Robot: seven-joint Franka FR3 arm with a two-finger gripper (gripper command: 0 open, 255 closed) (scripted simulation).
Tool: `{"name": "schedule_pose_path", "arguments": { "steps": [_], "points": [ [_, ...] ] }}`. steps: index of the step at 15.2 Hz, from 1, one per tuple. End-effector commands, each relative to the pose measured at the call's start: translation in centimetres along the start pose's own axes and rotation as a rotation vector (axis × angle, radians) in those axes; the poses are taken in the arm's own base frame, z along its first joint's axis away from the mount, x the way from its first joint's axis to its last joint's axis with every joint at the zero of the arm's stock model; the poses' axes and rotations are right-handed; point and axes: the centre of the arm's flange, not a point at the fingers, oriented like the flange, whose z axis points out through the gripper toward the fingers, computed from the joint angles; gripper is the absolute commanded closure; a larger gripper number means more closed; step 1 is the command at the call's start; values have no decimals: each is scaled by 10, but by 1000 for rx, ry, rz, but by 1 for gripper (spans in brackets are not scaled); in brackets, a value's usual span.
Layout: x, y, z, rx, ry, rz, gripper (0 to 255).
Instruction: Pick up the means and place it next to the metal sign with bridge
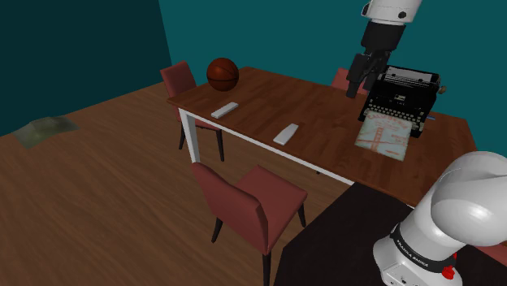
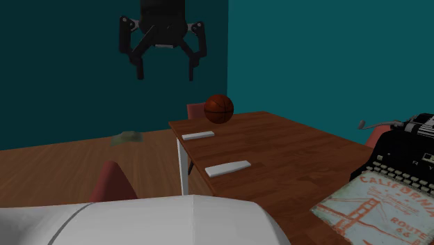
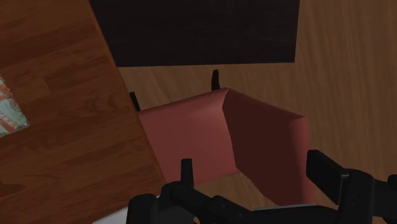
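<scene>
gripper [image 2: 165, 74]: wide open, nothing in it, hanging high at upper left of the second exterior view
means: probably one of two flat white bars on the table [image 1: 325, 106]; nearer bar [image 1: 286, 134] mid-frame, farther bar [image 1: 225, 109] beside the basketball [image 1: 223, 74]; can't tell which
sign [image 1: 384, 136]: flat in front of the typewriter [image 1: 402, 93], right of frame
risk: grabbing the wrong bar; thin and flat, so easy to slip off or jam fingertips into the tabletop
wrist view extra: red chair [image 3: 191, 137] below the hand, off the table edge; not obvious from the shoulder view

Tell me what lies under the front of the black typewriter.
The bridge sign lies flat on the wooden table, its far edge reaching the front of the typewriter. Whether it continues beneath is hidden by the typewriter's body.
</scene>
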Motion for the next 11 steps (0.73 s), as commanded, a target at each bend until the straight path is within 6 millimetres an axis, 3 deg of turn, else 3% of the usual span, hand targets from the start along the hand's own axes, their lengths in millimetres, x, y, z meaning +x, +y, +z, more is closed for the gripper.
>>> {"name": "schedule_pose_path", "arguments": {
  "steps": [1,11],
  "points": [
    [0,0,0,0,0,0,0],
    [101,2,85,-10,0,291,0]
  ]
}}
